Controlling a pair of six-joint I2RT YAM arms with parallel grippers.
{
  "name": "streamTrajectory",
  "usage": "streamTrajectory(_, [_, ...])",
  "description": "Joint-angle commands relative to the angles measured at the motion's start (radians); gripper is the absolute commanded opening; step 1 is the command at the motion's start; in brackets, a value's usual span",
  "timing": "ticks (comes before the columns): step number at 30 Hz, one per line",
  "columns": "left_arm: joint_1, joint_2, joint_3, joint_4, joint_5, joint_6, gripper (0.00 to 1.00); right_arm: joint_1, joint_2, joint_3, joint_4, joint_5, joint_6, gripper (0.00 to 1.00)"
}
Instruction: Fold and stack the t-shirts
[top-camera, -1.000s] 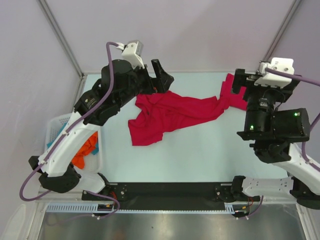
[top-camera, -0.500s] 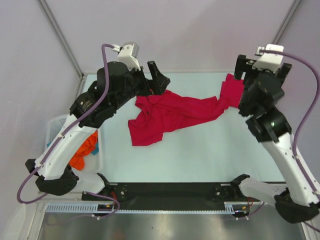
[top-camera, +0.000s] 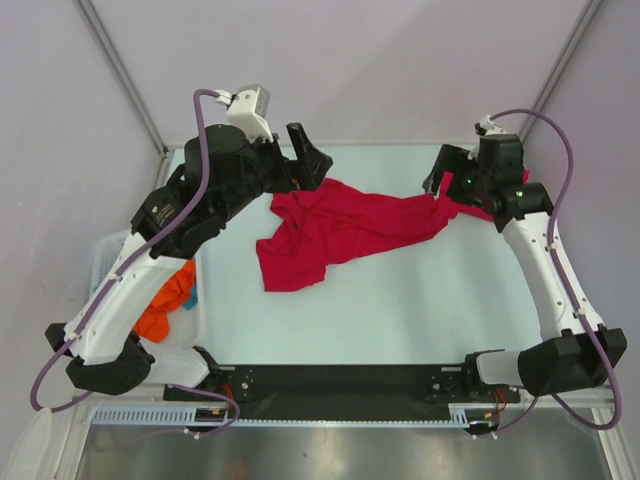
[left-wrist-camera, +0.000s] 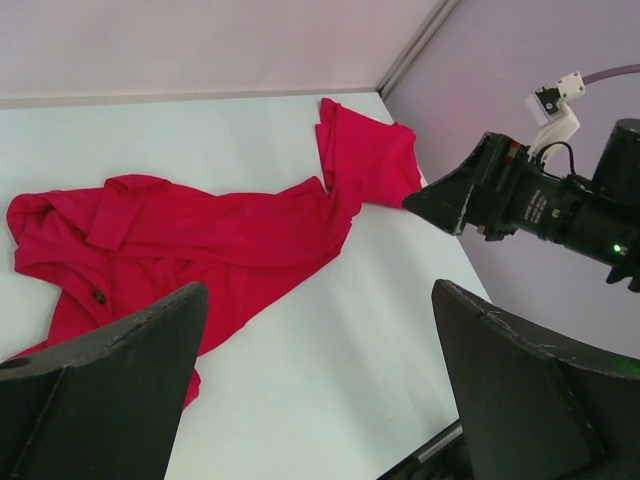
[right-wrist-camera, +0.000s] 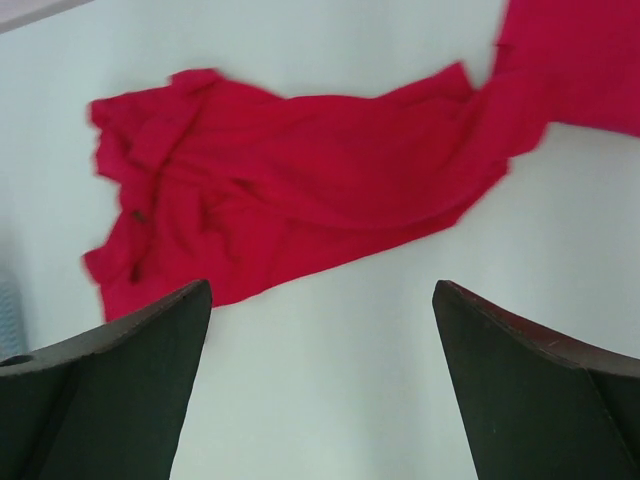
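We see the crumpled red t-shirt (top-camera: 340, 228) stretched left-to-right along the table's (top-camera: 400, 310) far edge, with the left gripper (top-camera: 310, 158) and right gripper (top-camera: 445, 172) both gaping empty, the right one now swung lower toward the cloth's right end.

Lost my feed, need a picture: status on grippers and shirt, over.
Left gripper and right gripper open, empty, at opposite ends of the t-shirt. Crumpled, not folded. Basket off left, apart.

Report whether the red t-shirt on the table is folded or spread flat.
Neither: the red t-shirt lies crumpled, bunched at one end with a wrinkled strip trailing off the other. No neat fold edges show in any view.
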Motion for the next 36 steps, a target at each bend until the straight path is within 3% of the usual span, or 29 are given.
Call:
streamTrajectory(1, [0.017, 0.002, 0.0, 0.014, 0.003, 0.021, 1.0, 0.043, -0.096, 0.021, 0.08, -0.134, 0.091, 1.0])
streamTrajectory(5, [0.022, 0.01, 0.002, 0.016, 0.009, 0.019, 1.0, 0.058, -0.127, 0.012, 0.107, -0.067, 0.305, 1.0])
streamTrajectory(7, [0.022, 0.016, 0.003, 0.017, 0.015, 0.018, 1.0, 0.076, -0.144, -0.019, 0.146, -0.076, 0.327, 1.0])
streamTrajectory(12, [0.032, 0.028, -0.001, 0.02, 0.039, 0.015, 1.0, 0.211, -0.121, 0.004, 0.152, -0.058, 0.109, 1.0])
streamTrajectory(15, [0.083, 0.034, -0.027, 0.025, 0.124, -0.014, 1.0, 0.34, -0.142, -0.022, 0.183, 0.166, -0.016, 1.0])
streamTrajectory(18, [0.159, 0.037, -0.078, 0.039, 0.21, -0.053, 1.0, 0.348, -0.153, -0.091, 0.232, 0.296, -0.03, 1.0])
streamTrajectory(20, [0.216, 0.037, -0.121, 0.049, 0.27, -0.076, 1.0, 0.349, -0.127, -0.099, 0.211, 0.492, 0.068, 1.0])
streamTrajectory(23, [0.238, 0.039, -0.136, 0.048, 0.267, -0.07, 1.0, 0.354, -0.023, -0.051, 0.135, 0.659, 0.152, 1.0])
streamTrajectory(27, [0.259, 0.054, -0.121, 0.042, 0.283, -0.066, 1.0, 0.356, 0.117, 0.073, -0.049, 0.78, 0.358, 1.0])
streamTrajectory(30, [0.269, 0.056, -0.115, 0.034, 0.279, -0.06, 1.0, 0.343, 0.143, 0.061, -0.021, 0.665, 0.364, 1.0])
streamTrajectory(33, [0.273, 0.056, -0.109, 0.02, 0.265, -0.053, 1.0, 0.218, 0.065, -0.078, 0.121, 0.299, 0.352, 1.0])
streamTrajectory(34, [0.278, 0.057, -0.107, 0.014, 0.267, -0.05, 1.0, 0.161, 0.037, -0.155, 0.254, -0.01, 0.376, 1.0])
streamTrajectory(35, [0.281, 0.056, -0.107, 0.01, 0.268, -0.05, 1.0, -0.009, -0.022, -0.236, 0.369, -0.229, 0.436, 0.89])
streamTrajectory(36, [0.285, 0.059, -0.11, 0.007, 0.27, -0.048, 1.0, -0.085, -0.045, -0.46, 0.516, -0.409, 0.524, 0.82])
